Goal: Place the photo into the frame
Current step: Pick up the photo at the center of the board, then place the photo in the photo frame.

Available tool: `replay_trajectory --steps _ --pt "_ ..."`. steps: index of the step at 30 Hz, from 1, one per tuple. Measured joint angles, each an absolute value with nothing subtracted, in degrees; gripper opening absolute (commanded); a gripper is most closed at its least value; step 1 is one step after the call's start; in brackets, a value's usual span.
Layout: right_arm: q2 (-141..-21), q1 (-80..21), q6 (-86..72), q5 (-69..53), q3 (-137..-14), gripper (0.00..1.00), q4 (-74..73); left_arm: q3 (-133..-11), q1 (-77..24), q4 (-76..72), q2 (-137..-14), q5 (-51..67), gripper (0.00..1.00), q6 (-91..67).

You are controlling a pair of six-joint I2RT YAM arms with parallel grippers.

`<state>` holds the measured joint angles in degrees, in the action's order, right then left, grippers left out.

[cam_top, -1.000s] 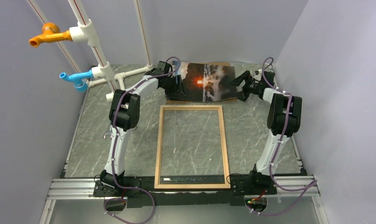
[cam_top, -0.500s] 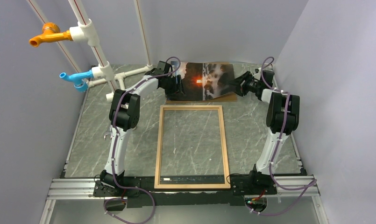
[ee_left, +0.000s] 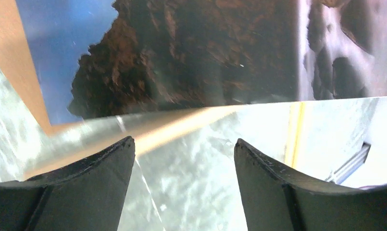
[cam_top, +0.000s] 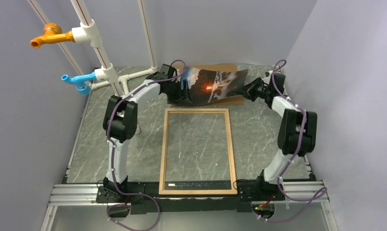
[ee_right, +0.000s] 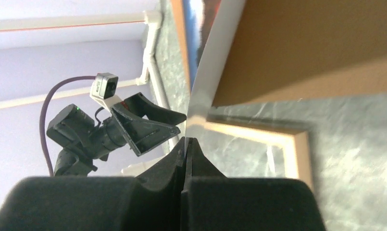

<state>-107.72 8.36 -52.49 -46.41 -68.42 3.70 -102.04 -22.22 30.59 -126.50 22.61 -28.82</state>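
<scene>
The photo, a dark seascape with an orange glow, hangs bowed above the brown backing board at the back of the table. My right gripper is shut on the photo's right edge. In the right wrist view the thin white-backed photo rises from the closed right gripper. My left gripper is at the photo's left end. Its fingers stand open, with the photo's edge just beyond the tips. The light-wood frame lies flat in mid-table, in front of both grippers.
White pipes with an orange tap and a blue tap stand at the back left. Grey walls close in the table on three sides. An aluminium rail runs along the near edge by the arm bases.
My right gripper has closed on the photo's right edge and lifted it, so the photo now bows up off the backing board. The left gripper's fingers have opened wider.
</scene>
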Motion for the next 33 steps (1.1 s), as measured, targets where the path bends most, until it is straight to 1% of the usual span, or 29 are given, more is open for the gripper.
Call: replay_trajectory --steps 3,7,11,14,20,22,26,27,28,31,33 --pt "-97.17 7.46 -55.27 -44.21 -61.32 0.00 5.10 -97.19 -24.47 31.05 -118.91 21.50 0.83 -28.12" --pt "-82.04 5.80 -58.37 -40.38 -52.05 0.00 5.63 -89.78 -29.50 30.79 -105.25 19.09 0.85 -28.16" --pt "-69.84 4.03 -60.40 -36.91 -46.11 0.00 3.86 -83.35 -35.59 29.95 -92.40 16.29 0.85 -29.34" --pt "-62.19 1.30 -61.25 -33.36 -43.31 0.00 0.78 -78.94 -38.72 30.06 -85.84 13.30 0.85 -31.03" --pt "-49.34 -10.46 -63.26 -26.20 -36.67 0.00 -6.31 -66.63 -42.15 31.22 -75.77 7.20 0.85 -37.26" --pt "-46.19 -14.94 -63.86 -24.05 -34.30 0.03 -8.12 -62.67 -42.59 31.16 -72.99 6.28 0.85 -39.00" --pt "-42.33 -22.83 -64.66 -20.78 -29.80 0.33 -11.18 -54.63 -43.53 31.29 -67.31 4.71 0.85 -43.22" --pt "-41.98 -23.99 -65.08 -20.23 -29.02 0.43 -11.60 -53.43 -43.77 31.24 -66.41 4.56 0.85 -43.99" --pt "-41.71 -25.50 -65.12 -19.64 -28.05 0.51 -12.08 -52.16 -44.12 31.11 -65.49 4.40 0.85 -44.84" --pt "-41.76 -28.53 -65.34 -18.94 -26.13 0.67 -13.54 -48.40 -45.45 30.33 -62.98 4.01 0.85 -47.53" --pt "-42.02 -30.02 -65.04 -18.55 -25.71 0.73 -14.24 -46.19 -46.33 29.76 -61.84 3.86 0.84 -49.10"
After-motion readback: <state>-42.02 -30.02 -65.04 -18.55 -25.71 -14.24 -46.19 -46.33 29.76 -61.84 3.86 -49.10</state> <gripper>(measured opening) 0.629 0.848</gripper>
